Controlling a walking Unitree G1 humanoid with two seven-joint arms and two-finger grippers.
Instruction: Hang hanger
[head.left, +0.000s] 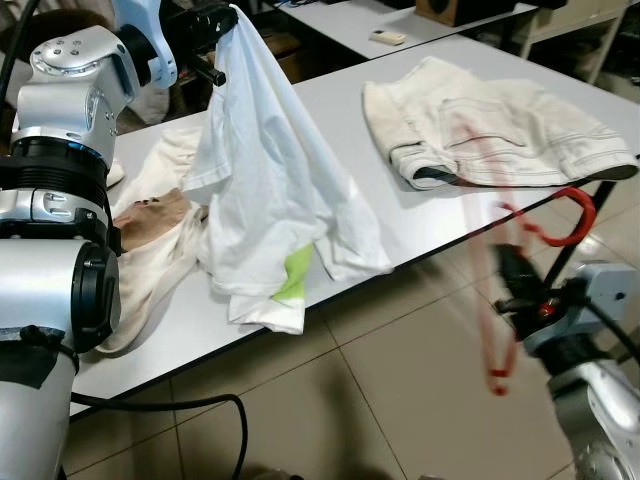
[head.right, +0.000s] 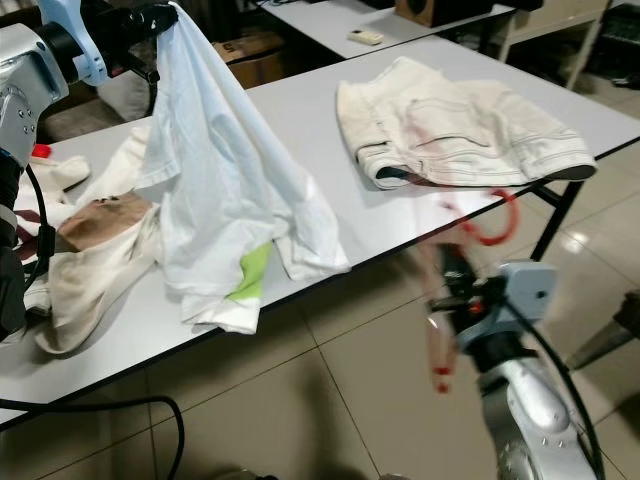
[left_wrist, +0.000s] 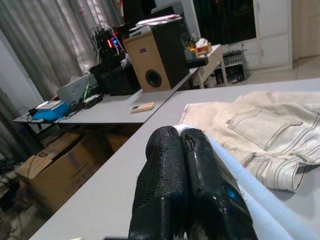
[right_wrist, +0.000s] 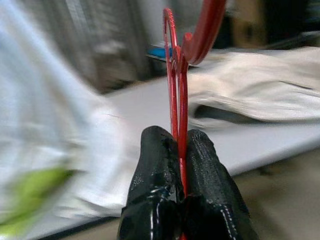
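Right gripper (right_wrist: 179, 165) clamped on red plastic hanger (head.left: 497, 300), fingers (right_wrist: 152, 172) pressed to either side of its thin bars. Held low at robot's right, off the table edge, over tiled floor (head.left: 400, 370). Hanger motion-blurred in head views: hook (head.left: 572, 215) up beside the table edge just below the cream trousers, body trailing down toward the floor past the gripper. In right wrist view, hook curving up and away above the fingertips.

Left gripper (left_wrist: 182, 145) pinched tight on white T-shirt (head.left: 270, 190), raised high over the table's far-left part. Cloth caught between the closed fingers (left_wrist: 162, 180), rest draping down in a cone, lower hem resting on the tabletop and reaching its near edge. Lime-green patch (head.left: 293, 275) near the hem.

Hanger well apart from the shirt, at the opposite side of the scene.

Grey table (head.left: 410, 215): cream trousers (head.left: 490, 130) lying flat at the right end, one corner over the edge. Beige garment with brown patch (head.left: 155, 225) crumpled just left of the hanging shirt, touching it. Black cable (head.left: 200, 405) looping over the floor under the table's near side.

Room: second grey table (left_wrist: 100, 107) behind with speaker box (left_wrist: 157, 62), remote (head.left: 388, 38), electronics. Cardboard box (left_wrist: 65, 167) beneath. Grey curtains (left_wrist: 50, 40) at back.
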